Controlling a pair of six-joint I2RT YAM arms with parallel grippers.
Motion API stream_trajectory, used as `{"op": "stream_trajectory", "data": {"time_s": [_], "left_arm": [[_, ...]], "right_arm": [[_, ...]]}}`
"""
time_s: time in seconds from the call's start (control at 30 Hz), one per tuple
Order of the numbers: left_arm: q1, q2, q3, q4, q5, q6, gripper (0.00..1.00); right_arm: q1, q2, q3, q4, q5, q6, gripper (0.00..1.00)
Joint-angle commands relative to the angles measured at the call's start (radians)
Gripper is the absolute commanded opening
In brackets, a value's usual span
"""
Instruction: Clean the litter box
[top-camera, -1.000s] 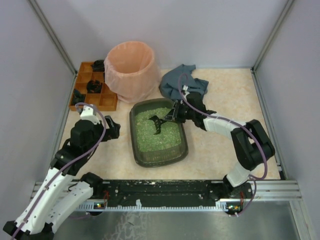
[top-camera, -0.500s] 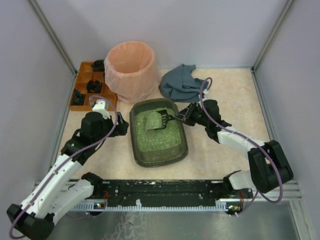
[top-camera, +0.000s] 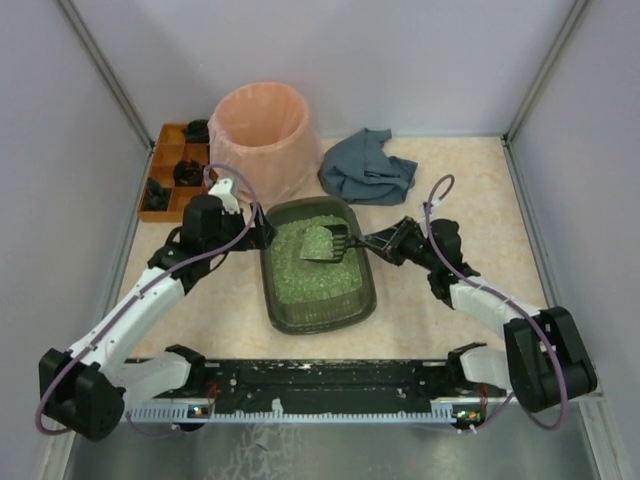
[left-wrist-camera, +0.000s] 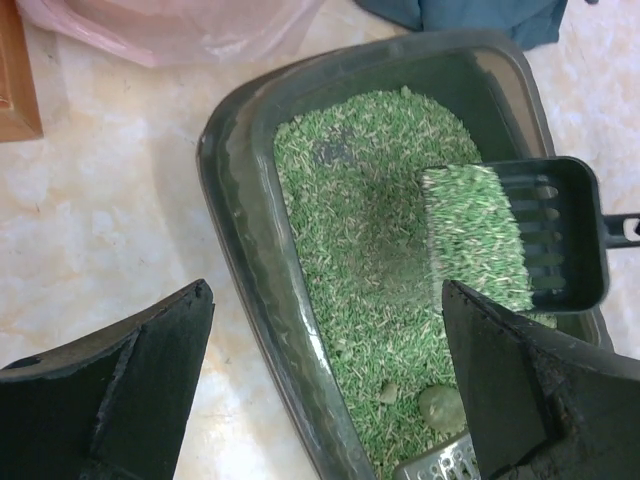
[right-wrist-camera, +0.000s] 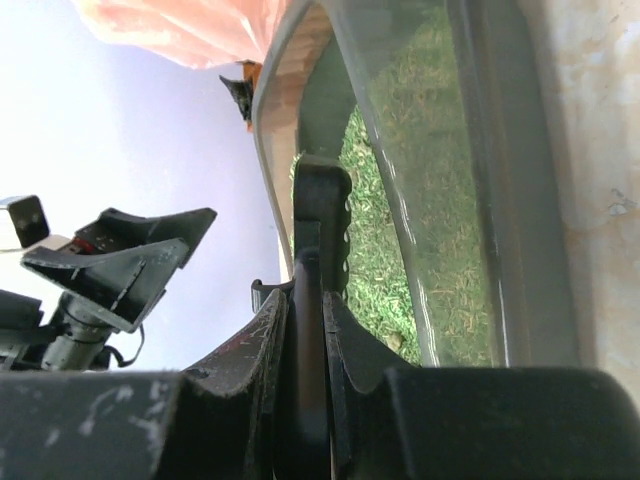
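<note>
The litter box (top-camera: 322, 322) sits mid-table, the bin (top-camera: 262, 140) at its eleven o'clock. The right gripper (top-camera: 384, 243) clenches the scoop (top-camera: 325, 243) by its handle. The left gripper (top-camera: 262, 232) gapes empty at nine o'clock. Tilting the scoop (heaped high) would drop litter (top-camera: 310, 285) back into the box.

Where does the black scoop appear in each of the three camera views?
Top external: scoop near the centre, over the far half of the litter box.
Left wrist: scoop at the right, loaded with green litter.
Right wrist: scoop at centre, edge-on, in the shut right gripper.
Shared landmark: the litter box's dark rim.
</note>
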Motion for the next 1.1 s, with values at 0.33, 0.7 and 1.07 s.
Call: {"op": "stream_trajectory", "data": {"time_s": [0.33, 0.7, 1.07], "left_arm": [[0.157, 0.065, -0.02, 0.223, 0.201, 0.014, 1.0], [0.183, 0.084, -0.032, 0.319, 0.275, 0.032, 1.0], [0.184, 0.035, -0.051, 0.273, 0.251, 0.087, 0.99]], "right_arm": [[-0.044, -0.004, -0.037, 0.314, -0.135, 0.144, 0.0], [-0.093, 0.038, -0.107, 0.427, -0.132, 0.228, 0.0], [-0.046, 0.071, -0.076, 0.404, -0.165, 0.167, 0.0]]}}
